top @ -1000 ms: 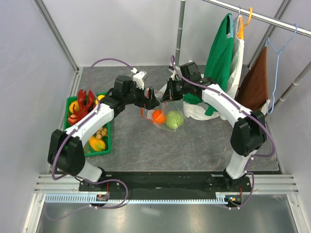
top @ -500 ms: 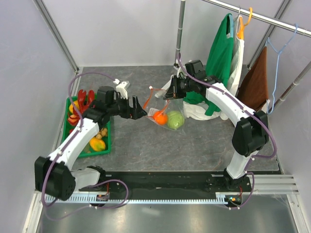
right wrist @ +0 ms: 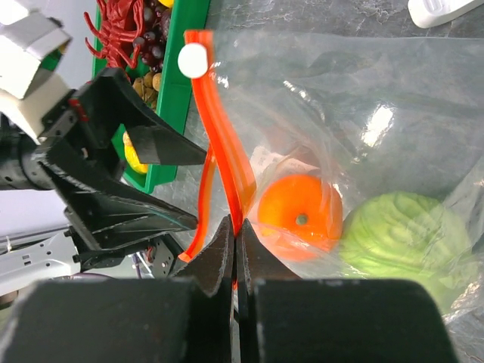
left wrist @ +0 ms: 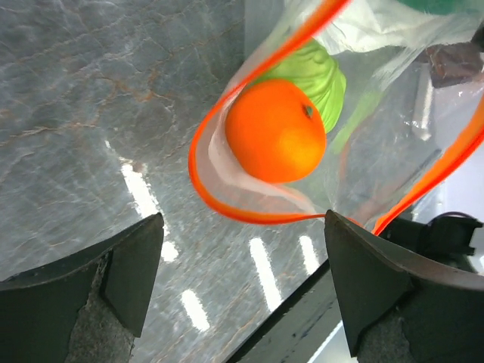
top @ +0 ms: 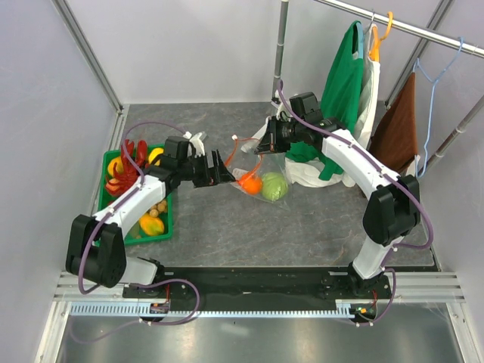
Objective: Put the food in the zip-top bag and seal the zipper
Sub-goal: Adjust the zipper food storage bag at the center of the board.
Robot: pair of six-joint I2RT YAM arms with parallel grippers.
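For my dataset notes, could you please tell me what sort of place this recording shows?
Probably a robot test cell, not a home: pale enclosure walls, a grey stone-patterned tabletop, and a metal rail with hung clothes.

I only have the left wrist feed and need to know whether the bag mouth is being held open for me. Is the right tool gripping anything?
Observer: Yes. In the right wrist view, the right tool is shut on the zipper, pinching the red-orange strip.
Operator: What food is left to load?
Observer: The red lobster lies in the green tray, on the left of the top view.
Operator: Anything else in there?
Observer: A yellow-orange fruit and tan-brown balls sit in the same tray.
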